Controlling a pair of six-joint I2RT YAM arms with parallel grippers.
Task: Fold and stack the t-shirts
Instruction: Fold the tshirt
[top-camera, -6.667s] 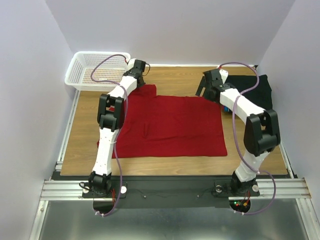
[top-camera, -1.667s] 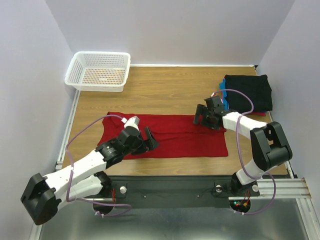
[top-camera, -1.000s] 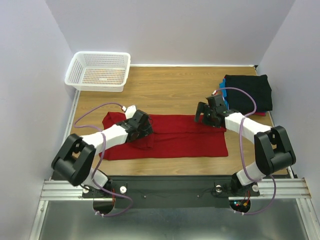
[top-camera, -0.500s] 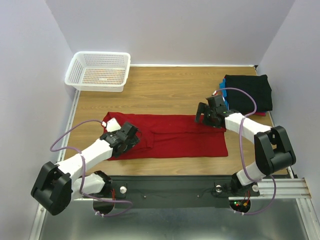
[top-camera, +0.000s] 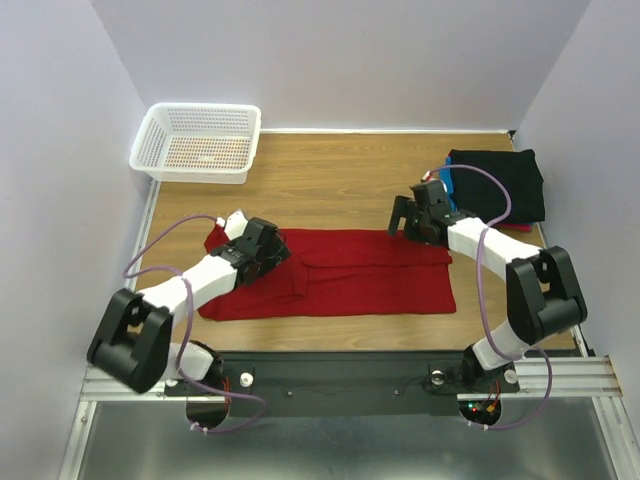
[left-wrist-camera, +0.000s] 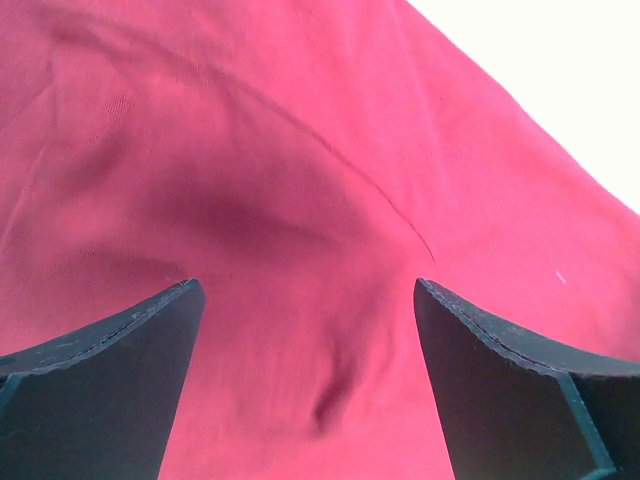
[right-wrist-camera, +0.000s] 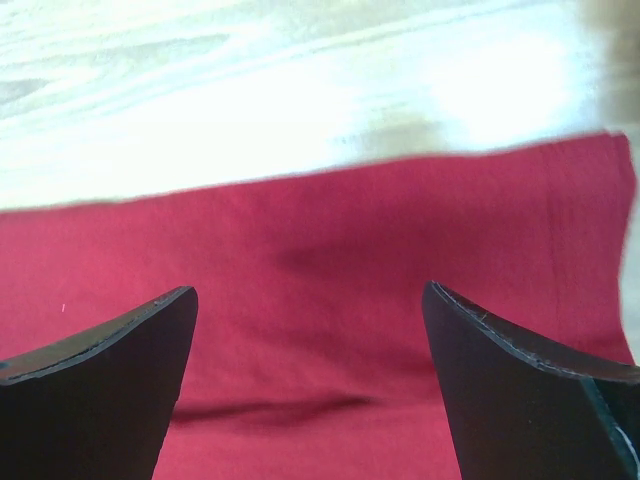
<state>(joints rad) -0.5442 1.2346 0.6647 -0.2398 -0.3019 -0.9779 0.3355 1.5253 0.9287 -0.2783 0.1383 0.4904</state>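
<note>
left gripper (left-wrist-camera: 305, 288) and right gripper (right-wrist-camera: 310, 292), jaws spread wide and empty, over opposite ends of the folded red t-shirt (top-camera: 370, 275).

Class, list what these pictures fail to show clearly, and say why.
- Top view: shirts under the black shirt are covered; only a blue edge and a pink edge show.
- Top view: the left gripper hides part of the red shirt.
- Left wrist view: the table is bleached white.
</note>
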